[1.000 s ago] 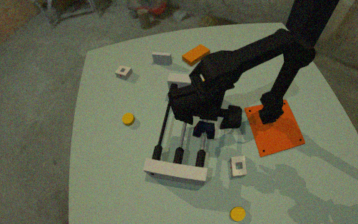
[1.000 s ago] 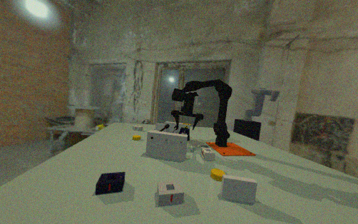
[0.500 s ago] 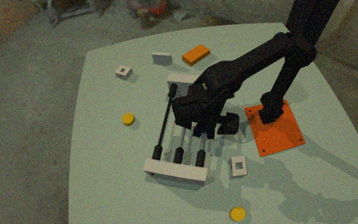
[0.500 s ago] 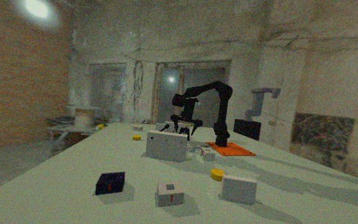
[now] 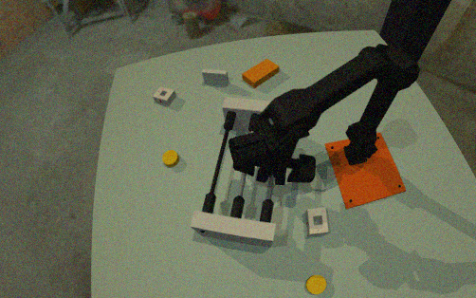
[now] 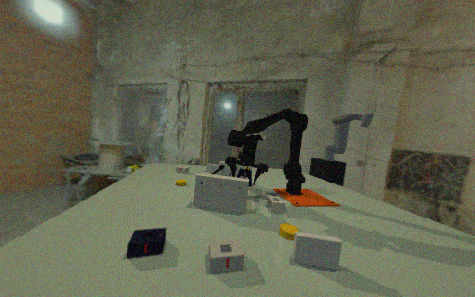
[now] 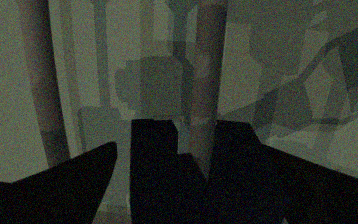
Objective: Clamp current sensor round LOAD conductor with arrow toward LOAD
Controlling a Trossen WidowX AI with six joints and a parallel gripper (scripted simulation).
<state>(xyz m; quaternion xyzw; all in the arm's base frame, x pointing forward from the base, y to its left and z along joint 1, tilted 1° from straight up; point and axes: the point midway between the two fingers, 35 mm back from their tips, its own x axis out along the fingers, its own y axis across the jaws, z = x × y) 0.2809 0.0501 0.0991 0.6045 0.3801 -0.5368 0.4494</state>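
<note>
The dark sensor (image 7: 152, 165) (image 6: 242, 174) sits around the right-hand grey conductor (image 7: 210, 60) (image 5: 270, 190), with one half on each side of the rod. I cannot tell whether it is latched, and its arrow is not visible. My gripper (image 7: 188, 150) (image 5: 273, 172) (image 6: 244, 174) is open, its fingers spread either side of the sensor, with a visible gap at the left finger. The middle grey rod (image 7: 40, 75) passes to the left. The LOAD marker cannot be read in any view. The arm hides part of the sensor in the top view.
The rods run between a near white end block (image 5: 234, 229) (image 6: 221, 194) and a far one (image 5: 246, 104). A black rod (image 5: 217, 161) is leftmost. A white holed block (image 5: 318, 220) and the orange base plate (image 5: 386, 180) are right. A yellow disc (image 5: 171, 158) lies left.
</note>
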